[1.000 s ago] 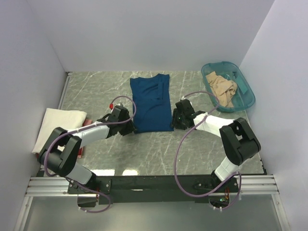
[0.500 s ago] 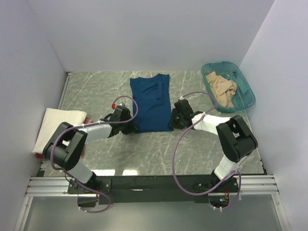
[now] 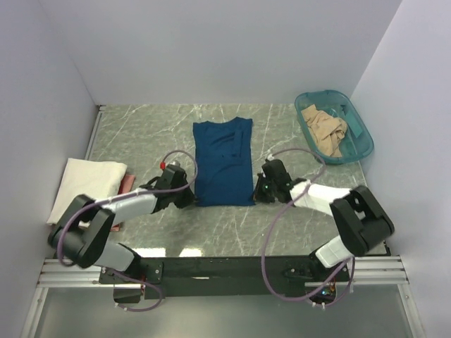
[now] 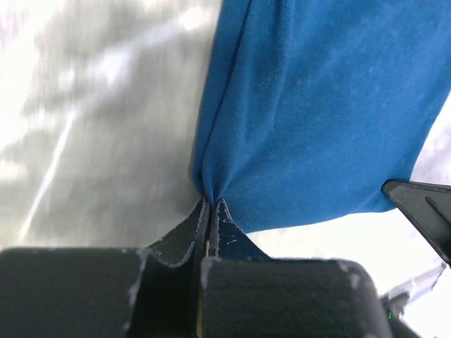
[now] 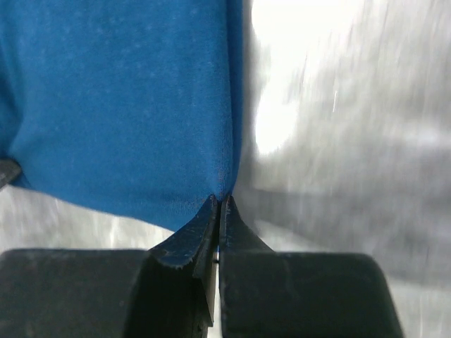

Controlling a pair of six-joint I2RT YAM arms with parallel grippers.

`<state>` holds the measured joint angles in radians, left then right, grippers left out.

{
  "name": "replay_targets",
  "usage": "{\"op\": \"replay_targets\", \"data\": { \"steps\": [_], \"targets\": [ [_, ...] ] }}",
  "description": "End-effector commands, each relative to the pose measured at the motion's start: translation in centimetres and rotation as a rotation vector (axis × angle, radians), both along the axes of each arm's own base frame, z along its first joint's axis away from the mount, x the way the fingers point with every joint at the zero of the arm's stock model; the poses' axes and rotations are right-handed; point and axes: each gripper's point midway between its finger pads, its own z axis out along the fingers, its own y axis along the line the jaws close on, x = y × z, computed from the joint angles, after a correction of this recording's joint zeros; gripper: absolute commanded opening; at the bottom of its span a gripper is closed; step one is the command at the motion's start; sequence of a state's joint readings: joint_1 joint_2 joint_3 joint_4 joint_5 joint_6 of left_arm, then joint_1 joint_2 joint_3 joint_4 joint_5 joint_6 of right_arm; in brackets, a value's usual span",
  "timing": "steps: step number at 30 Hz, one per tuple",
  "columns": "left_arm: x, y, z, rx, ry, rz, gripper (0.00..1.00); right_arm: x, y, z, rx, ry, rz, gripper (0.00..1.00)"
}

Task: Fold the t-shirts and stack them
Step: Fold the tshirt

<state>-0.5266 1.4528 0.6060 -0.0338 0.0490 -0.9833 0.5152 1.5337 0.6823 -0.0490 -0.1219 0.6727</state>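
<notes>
left jaws and right jaws each clamped on a near hem corner of the dark blue cloth t-shirt (image 3: 223, 160), folded to a strip. Drag it toward the near edge, keep hem taut, then release it flat.

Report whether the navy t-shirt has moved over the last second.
Yes: the navy t-shirt slid toward the near edge, judged against the unmoved teal tub.

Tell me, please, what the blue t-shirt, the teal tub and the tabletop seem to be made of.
Dark blue short-sleeved t-shirt: soft matte knit cloth, probably cotton; fine weave and puckers show close up. Teal translucent tub: likely moulded plastic; its walls look see-through. Grey veined tabletop: marble-look, possibly laminate; glare patches suggest a smooth finish.
</notes>
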Motion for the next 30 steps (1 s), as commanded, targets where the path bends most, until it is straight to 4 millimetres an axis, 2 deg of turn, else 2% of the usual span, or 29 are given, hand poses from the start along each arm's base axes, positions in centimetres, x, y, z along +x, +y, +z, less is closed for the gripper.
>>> {"op": "replay_targets", "data": {
  "steps": [1,2,4,5,7,8,10,11,13,14,15,16,17,18,19,20,21,23,24,26,27,29,30],
  "targets": [
    [-3.5,0.9,-0.2,0.004,0.06,-0.006,0.01,-3.1,-0.2,0.8,0.027,0.005,0.031,0.0],
    [-4.1,0.5,0.5,-0.018,0.047,-0.01,0.01,-4.4,-0.5,0.7,0.034,0.013,0.032,0.0],
    [-6.0,0.6,0.0,-0.017,0.073,-0.02,0.01,-5.9,-0.6,0.7,0.05,0.02,0.041,0.0],
    [-6.9,0.0,0.6,-0.039,0.067,-0.031,0.01,-7.5,-0.6,0.6,0.063,0.031,0.049,0.0],
    [-8.9,0.2,-0.1,-0.022,0.094,-0.042,0.01,-9.7,-1.0,-0.2,0.066,0.06,0.056,0.0],
    [-9.3,0.0,0.6,-0.049,0.088,-0.03,0.01,-10.4,-0.5,0.5,0.095,0.051,0.06,0.0],
    [-10.8,0.3,0.0,-0.04,0.109,-0.031,0.01,-12.1,-1.0,-0.2,0.091,0.075,0.062,0.0],
    [-11.1,0.3,0.4,-0.061,0.105,-0.022,0.01,-12.6,-0.6,0.4,0.12,0.065,0.064,0.0],
    [-12.1,0.3,0.3,-0.068,0.113,-0.029,0.01,-13.5,-1.1,0.1,0.114,0.083,0.053,0.02],
    [-12.4,0.5,0.2,-0.067,0.118,-0.03,0.04,-13.7,-1.0,0.6,0.125,0.069,0.06,0.06],
    [-12.6,0.6,0.1,-0.064,0.122,-0.032,0.14,-13.8,-1.1,0.7,0.122,0.062,0.06,0.13],
    [-12.8,0.5,0.5,-0.068,0.109,-0.044,0.2,-13.8,-1.5,0.9,0.106,0.059,0.052,0.3],
    [-13.1,0.9,0.5,-0.054,0.115,-0.049,0.25,-13.5,-1.4,1.7,0.121,0.028,0.053,0.37],
    [-12.9,0.7,1.3,-0.062,0.101,-0.056,0.36,-13.1,-1.3,2.7,0.128,0.005,0.053,0.42],
    [-12.3,0.9,2.3,-0.062,0.055,-0.044,0.39,-12.5,-1.2,4.0,0.137,-0.044,0.052,0.48],
    [-12.4,1.3,2.7,-0.05,0.053,-0.041,0.42,-12.0,-1.0,5.0,0.146,-0.073,0.053,0.49],
    [-11.8,0.9,4.2,-0.07,0.02,-0.041,0.45,-10.9,-0.4,7.2,0.168,-0.128,0.054,0.5],
    [-11.0,1.0,6.0,-0.071,-0.03,-0.03,0.46,-9.3,0.0,9.4,0.153,-0.206,0.063,0.51],
    [-10.6,0.7,7.3,-0.077,-0.055,-0.031,0.45,-8.1,0.9,12.2,0.179,-0.262,0.074,0.51],
    [-9.9,0.7,8.2,-0.067,-0.084,-0.031,0.4,-5.4,1.4,13.5,0.108,-0.349,0.082,0.51],
    [-9.3,0.0,8.9,-0.079,-0.11,-0.049,0.38,-3.1,2.1,15.0,0.072,-0.395,0.088,0.5],
    [-8.8,-1.0,9.4,-0.101,-0.116,-0.066,0.33,-0.6,3.0,16.5,0.05,-0.44,0.099,0.5],
    [-8.2,-1.7,9.9,-0.128,-0.134,-0.075,0.27,1.5,3.9,19.2,0.083,-0.503,0.093,0.49]
  ]
}}
